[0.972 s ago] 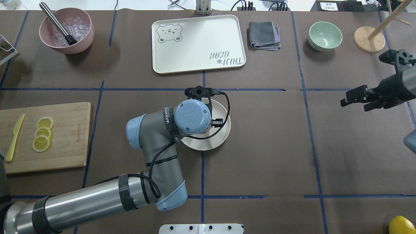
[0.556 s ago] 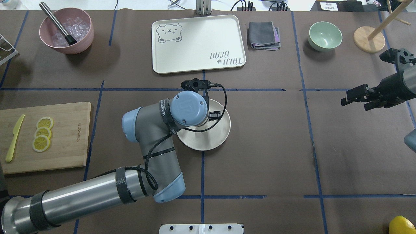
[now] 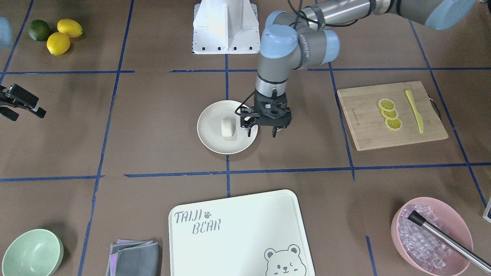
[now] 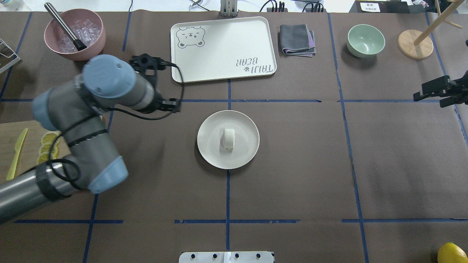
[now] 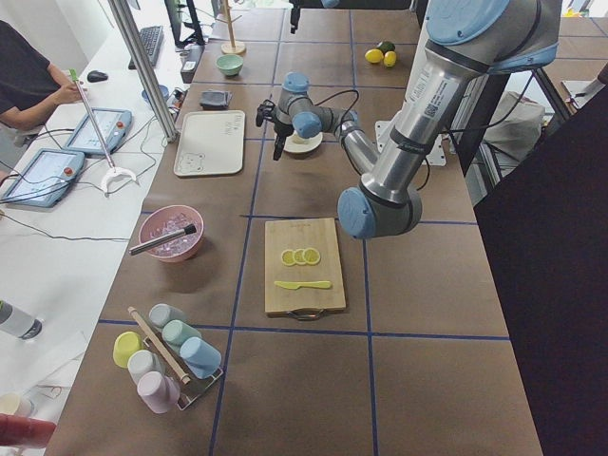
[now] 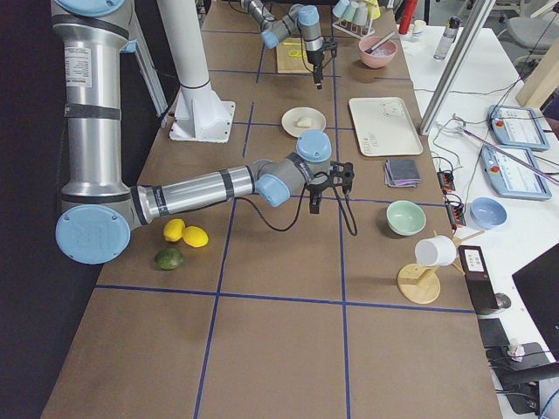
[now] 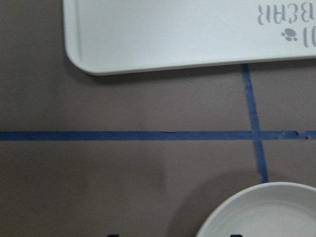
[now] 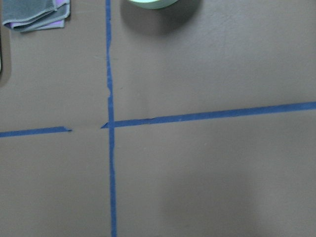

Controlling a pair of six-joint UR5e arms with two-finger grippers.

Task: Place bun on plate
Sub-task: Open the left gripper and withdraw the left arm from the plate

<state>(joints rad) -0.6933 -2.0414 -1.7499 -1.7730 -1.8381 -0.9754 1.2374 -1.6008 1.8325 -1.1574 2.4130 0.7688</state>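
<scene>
The bun (image 3: pixel 227 127) (image 4: pixel 228 138), small, white and smooth, lies on its side in the middle of the round cream plate (image 3: pixel 215 138) (image 4: pixel 212 153). In the front-facing view my left gripper (image 3: pixel 262 132) hangs open and empty just beside the plate's rim, on the cutting-board side. In the overhead view the left wrist is raised and off to the left of the plate, hiding its fingers. The left wrist view shows the plate's rim (image 7: pixel 266 212) at bottom right. My right gripper (image 3: pixel 19 105) (image 4: pixel 437 94) is open and empty, far out at the table's side.
The bear-printed tray (image 4: pixel 223 47) lies beyond the plate, with a folded cloth (image 4: pixel 297 40) and a mint-green bowl (image 4: pixel 365 40) to its right. A pink bowl of ice (image 4: pixel 75 34) stands at the far left. A cutting board (image 3: pixel 364 122) carries lemon slices (image 3: pixel 389 114).
My left arm has pulled up and away to the left from over the plate, uncovering the bun lying on it. The right gripper has drawn back toward the table's right edge.
</scene>
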